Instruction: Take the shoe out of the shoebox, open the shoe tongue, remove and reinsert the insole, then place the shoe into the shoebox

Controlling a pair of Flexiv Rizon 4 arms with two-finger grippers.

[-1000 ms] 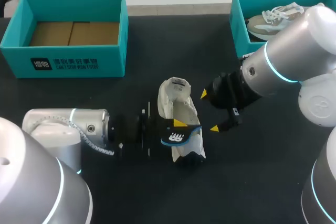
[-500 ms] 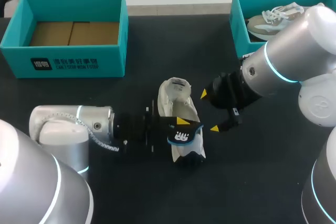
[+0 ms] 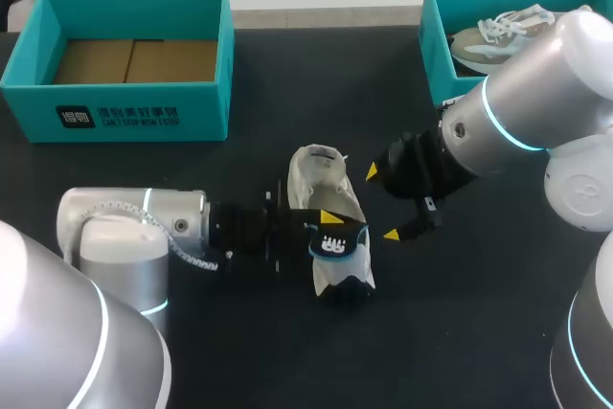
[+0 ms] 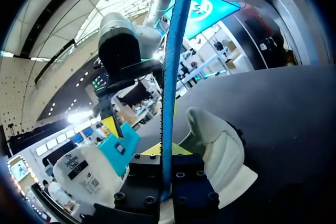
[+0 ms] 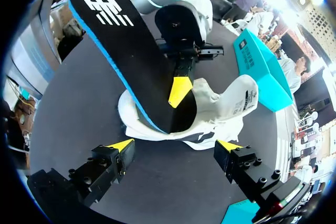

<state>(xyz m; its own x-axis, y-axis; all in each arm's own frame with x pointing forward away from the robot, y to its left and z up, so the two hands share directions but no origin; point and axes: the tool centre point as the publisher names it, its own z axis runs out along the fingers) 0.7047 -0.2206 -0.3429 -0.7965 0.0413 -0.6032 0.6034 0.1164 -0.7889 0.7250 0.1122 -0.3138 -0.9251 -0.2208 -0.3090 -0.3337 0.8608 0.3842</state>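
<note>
shoe (image 3: 324,191) on table (image 3: 450,332), unboxed. insole (image 5: 136,66) partly in shoe, pinched by left claw (image 3: 329,225); right claw (image 3: 381,203) spread, empty. reboxing pending.

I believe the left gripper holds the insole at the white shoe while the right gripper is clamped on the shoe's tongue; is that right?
Not quite. The left gripper does hold the insole at the white shoe, but the right gripper is open and touches nothing. In the right wrist view its fingers stand apart, short of the shoe.
</note>
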